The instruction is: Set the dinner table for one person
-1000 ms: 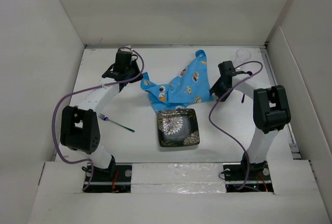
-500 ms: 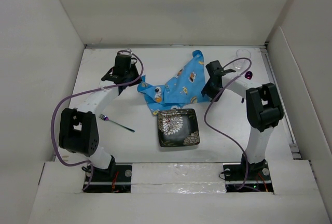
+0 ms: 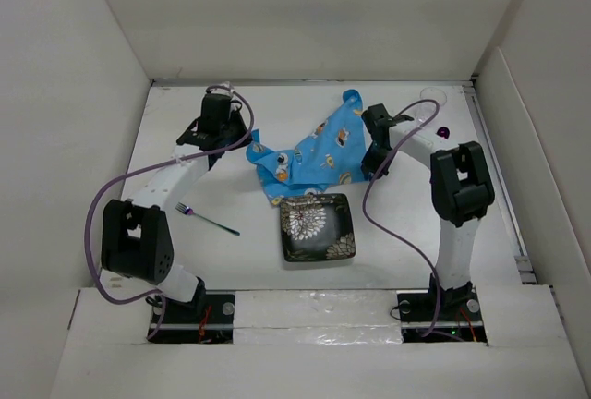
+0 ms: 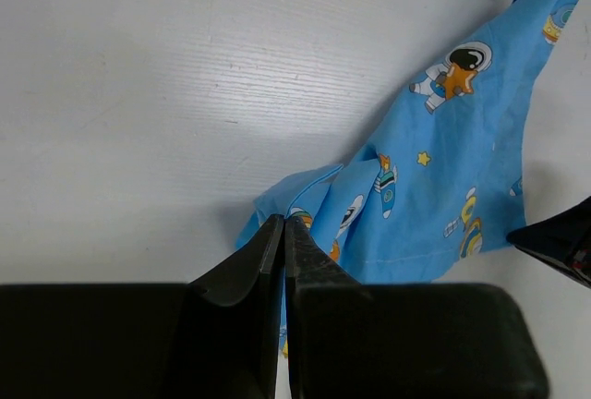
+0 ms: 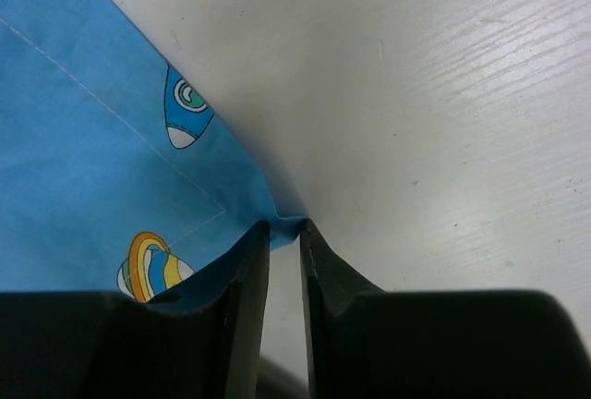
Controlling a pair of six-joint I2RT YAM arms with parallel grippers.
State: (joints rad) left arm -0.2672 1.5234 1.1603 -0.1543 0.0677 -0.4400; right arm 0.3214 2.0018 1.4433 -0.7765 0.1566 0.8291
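Observation:
A blue cartoon-print cloth (image 3: 314,151) lies bunched on the white dinner table (image 3: 231,265), behind a dark square plate (image 3: 317,226) with a floral pattern. My left gripper (image 3: 252,143) is shut on the cloth's left corner; the left wrist view shows the jaws (image 4: 284,223) pinched together on the cloth (image 4: 443,177). My right gripper (image 3: 373,168) is closed on the cloth's right corner; in the right wrist view its jaws (image 5: 284,227) stand a narrow gap apart with the cloth's (image 5: 102,159) corner between the tips.
A fork (image 3: 208,219) with a purplish head lies left of the plate. A clear glass (image 3: 432,99) stands at the back right, with a small purple object (image 3: 443,131) near it. White upright panels enclose the table on three sides.
My right gripper has moved slightly left and closed further at the cloth's right corner; the cloth is about as bunched as before. My left gripper has shifted only slightly.

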